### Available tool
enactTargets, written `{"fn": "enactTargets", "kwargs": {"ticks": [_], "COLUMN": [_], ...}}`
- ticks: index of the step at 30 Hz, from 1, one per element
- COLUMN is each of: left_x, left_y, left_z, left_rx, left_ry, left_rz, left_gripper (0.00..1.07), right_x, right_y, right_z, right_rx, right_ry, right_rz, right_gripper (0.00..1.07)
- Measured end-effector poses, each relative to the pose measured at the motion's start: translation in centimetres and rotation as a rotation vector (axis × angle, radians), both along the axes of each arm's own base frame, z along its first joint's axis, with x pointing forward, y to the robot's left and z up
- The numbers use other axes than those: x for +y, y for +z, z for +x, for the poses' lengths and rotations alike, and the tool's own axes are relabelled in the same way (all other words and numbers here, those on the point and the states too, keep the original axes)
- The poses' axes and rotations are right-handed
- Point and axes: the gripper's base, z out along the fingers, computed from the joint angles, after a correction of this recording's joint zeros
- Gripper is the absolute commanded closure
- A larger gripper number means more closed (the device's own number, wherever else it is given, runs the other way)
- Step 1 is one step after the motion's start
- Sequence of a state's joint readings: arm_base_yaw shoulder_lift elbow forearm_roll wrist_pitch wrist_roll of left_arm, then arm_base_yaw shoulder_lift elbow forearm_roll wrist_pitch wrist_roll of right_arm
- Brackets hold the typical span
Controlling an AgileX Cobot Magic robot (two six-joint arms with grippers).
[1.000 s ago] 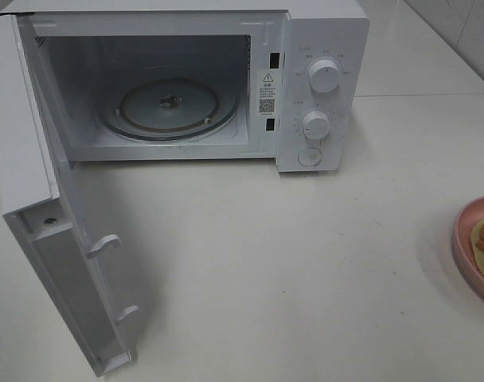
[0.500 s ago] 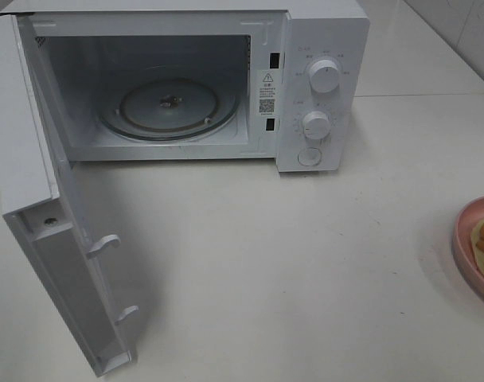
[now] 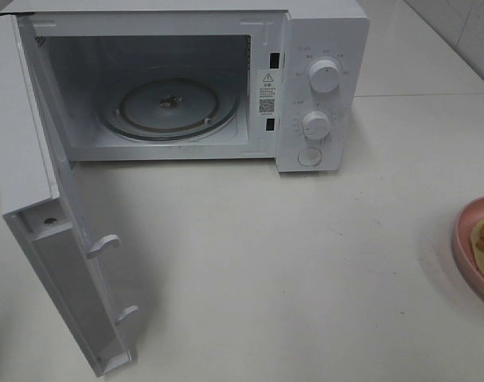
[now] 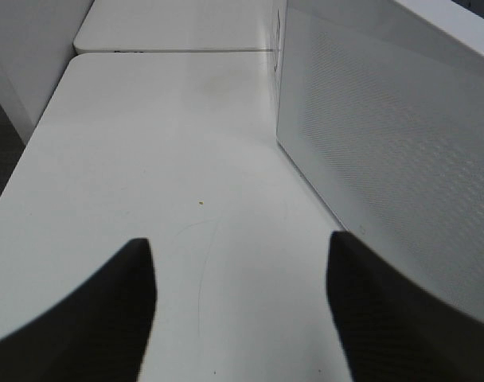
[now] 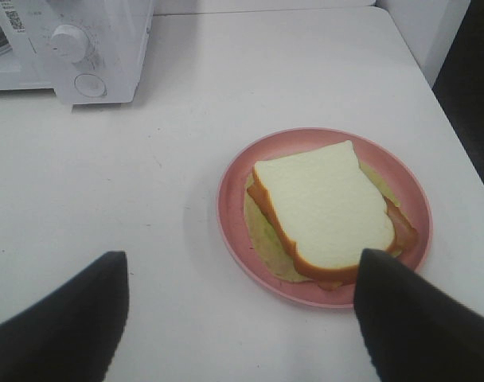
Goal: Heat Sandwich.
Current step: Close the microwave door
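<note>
pink plate (image 5: 238, 171) with sandwich (image 5: 325, 208) under right jaws, spread, empty.

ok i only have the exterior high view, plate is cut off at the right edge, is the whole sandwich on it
Observer: Yes. The right wrist view shows the sandwich lying whole on the pink plate, white bread on top.
Operator: is the right gripper on it
Observer: No. The right gripper is open, nothing between its fingers, with the plate ahead of it.
Operator: and the left one
Observer: The left gripper is empty over bare table, beside the outer face of the open microwave door.
Operator: anything in the microwave
Observer: Your view covers that: only the glass turntable shows inside.
</note>
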State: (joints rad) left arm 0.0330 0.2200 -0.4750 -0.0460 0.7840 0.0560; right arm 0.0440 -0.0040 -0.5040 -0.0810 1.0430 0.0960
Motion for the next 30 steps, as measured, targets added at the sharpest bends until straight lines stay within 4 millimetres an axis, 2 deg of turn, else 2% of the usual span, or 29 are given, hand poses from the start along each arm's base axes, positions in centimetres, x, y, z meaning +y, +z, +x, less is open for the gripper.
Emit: {"fn": "enactTargets", "kwargs": {"ticks": [1, 3, 4, 5, 6, 13, 17, 22, 30], "left_x": [0.0, 0.1, 0.1, 0.1, 0.1, 0.3, 0.5, 0.6, 0.3], "left_y": [-0.4, -0.8, -0.8, -1.2, -1.6, -3.2, -4.3, -4.7, -5.8], "left_z": [0.7, 1.4, 1.4, 2.1, 2.4, 4.4, 6.3, 7.2, 10.6], "left_rx": [-0.003, -0.013, -0.013, -0.034, -0.039, -0.103, -0.217, -0.245, -0.281], "left_ry": [0.002, 0.005, 0.005, 0.008, 0.009, 0.012, 0.006, 0.006, -0.027], "left_rz": [-0.001, -0.001, -0.001, -0.001, -0.001, 0.018, 0.082, 0.105, 0.142], "left_gripper": [0.78, 0.92, 0.92, 1.04, 1.07, 1.07, 1.07, 1.07, 1.07], "right_x": [0.0, 0.0, 0.0, 0.0, 0.0, 0.0, 0.0, 0.0, 0.0], "right_y": [0.0, 0.0, 0.0, 0.0, 0.0, 0.0, 0.0, 0.0, 0.0], "right_z": [0.0, 0.0, 0.0, 0.0, 0.0, 0.0, 0.0, 0.0, 0.0], "right_rx": [0.000, 0.000, 0.000, 0.000, 0.000, 0.000, 0.000, 0.000, 0.000], "right_ry": [0.000, 0.000, 0.000, 0.000, 0.000, 0.000, 0.000, 0.000, 0.000], "right_rz": [0.000, 0.000, 0.000, 0.000, 0.000, 0.000, 0.000, 0.000, 0.000], "right_gripper": [0.32, 0.32, 0.32, 0.32, 0.32, 0.32, 0.32, 0.32, 0.32]}}
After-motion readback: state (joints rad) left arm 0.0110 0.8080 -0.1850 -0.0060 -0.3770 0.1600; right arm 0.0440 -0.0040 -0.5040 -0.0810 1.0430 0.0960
